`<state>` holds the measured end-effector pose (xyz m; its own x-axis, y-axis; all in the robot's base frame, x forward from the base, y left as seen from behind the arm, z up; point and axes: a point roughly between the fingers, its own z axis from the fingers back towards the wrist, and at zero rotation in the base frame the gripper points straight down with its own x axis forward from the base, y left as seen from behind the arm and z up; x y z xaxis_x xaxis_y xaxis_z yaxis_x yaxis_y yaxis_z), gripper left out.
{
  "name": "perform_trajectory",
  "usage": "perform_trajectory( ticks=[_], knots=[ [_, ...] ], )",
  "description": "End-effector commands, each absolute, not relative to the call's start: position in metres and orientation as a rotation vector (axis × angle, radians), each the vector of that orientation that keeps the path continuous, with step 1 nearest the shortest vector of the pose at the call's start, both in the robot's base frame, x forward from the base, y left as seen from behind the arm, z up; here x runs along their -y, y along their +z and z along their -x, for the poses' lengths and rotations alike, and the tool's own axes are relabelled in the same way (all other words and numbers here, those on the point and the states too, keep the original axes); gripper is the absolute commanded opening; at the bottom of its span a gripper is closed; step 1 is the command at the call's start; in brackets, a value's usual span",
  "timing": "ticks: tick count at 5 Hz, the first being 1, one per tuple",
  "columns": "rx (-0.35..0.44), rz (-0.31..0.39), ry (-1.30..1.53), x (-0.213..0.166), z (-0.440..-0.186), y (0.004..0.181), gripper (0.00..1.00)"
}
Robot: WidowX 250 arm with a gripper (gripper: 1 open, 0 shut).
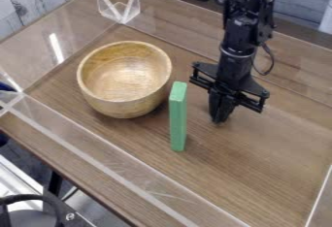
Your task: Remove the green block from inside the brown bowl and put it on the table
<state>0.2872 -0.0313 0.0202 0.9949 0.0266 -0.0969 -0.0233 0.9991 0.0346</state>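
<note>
Your jaws are pressed together, empty, tips down near the bench (259, 163); the green block (178, 116) stands just left, the bowl (124, 77) beyond.

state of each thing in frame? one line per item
green block: out of the bowl, standing upright on the table, just right of the bowl
brown bowl: upright, empty
gripper: shut, holding nothing, pointing down, right of the block
table: bears bowl and block
</note>
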Motion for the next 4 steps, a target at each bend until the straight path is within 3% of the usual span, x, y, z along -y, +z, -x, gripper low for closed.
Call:
perform_trajectory(
  ticks=[1, 4],
  knots=[
    [-0.031, -0.009, 0.023, 0.03, -0.293, 0.046, 0.0],
    [-0.034, 0.029, 0.017, 0.026, -0.288, 0.068, 0.0]
  ],
)
